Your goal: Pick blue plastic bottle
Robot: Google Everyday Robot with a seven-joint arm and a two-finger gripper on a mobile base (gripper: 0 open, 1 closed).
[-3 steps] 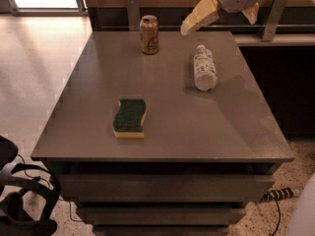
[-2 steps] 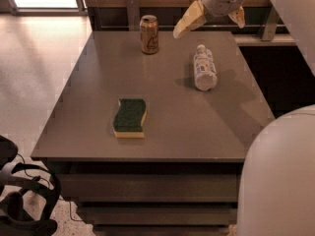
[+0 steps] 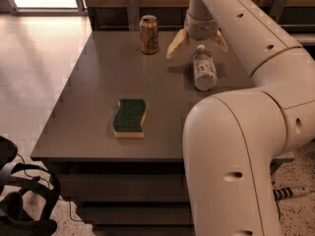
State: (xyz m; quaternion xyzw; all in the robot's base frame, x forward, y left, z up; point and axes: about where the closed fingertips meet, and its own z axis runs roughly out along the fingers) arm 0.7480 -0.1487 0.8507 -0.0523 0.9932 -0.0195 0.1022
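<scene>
The fingers (image 3: 175, 44) of the gripper (image 3: 198, 51) are spread wide and released, grasping nothing. They stand one to each side of the capped end of the blue plastic bottle (image 3: 204, 69), and no contact with it shows.

Well to the left of the fingers and nearer the camera, a green sponge (image 3: 130, 117) lies flat on the grey table (image 3: 98, 82). Just left of the left finger stands a gold-tan can (image 3: 149, 34), upright and apart from it; whether it holds anything cannot be told. The bottle lies on its side, its white cap between the fingers and its body running from them toward the camera; its contents cannot be made out. Right of the fingers, the pale arm (image 3: 236, 146) curves down and fills the lower right of the view.

A second ago the gripper hung beyond the table's far edge, to the right of the bottle; it has since come in over the capped end. The sponge, the can and the bottle have kept their places.
</scene>
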